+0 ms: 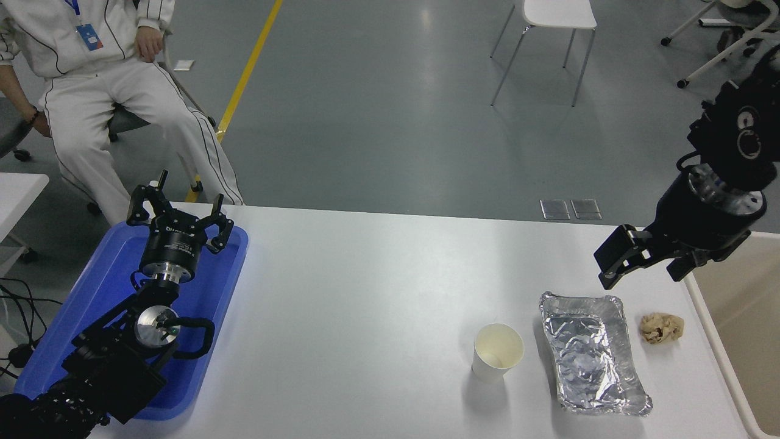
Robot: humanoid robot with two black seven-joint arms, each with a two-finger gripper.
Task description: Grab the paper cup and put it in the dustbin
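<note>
The white paper cup (498, 352) stands upright on the white table, right of the middle, near the front. The beige dustbin (744, 317) stands off the table's right edge; only part of it shows. My right gripper (648, 266) hangs open and empty above the table's right side, behind the foil tray and well up and to the right of the cup. My left gripper (178, 214) is parked open and empty over the blue tray at the lower left.
A crumpled silver foil tray (591, 353) lies just right of the cup. A crumpled brown paper ball (661, 327) lies between it and the dustbin. A blue tray (103, 286) sits at the table's left. A person sits at the far left.
</note>
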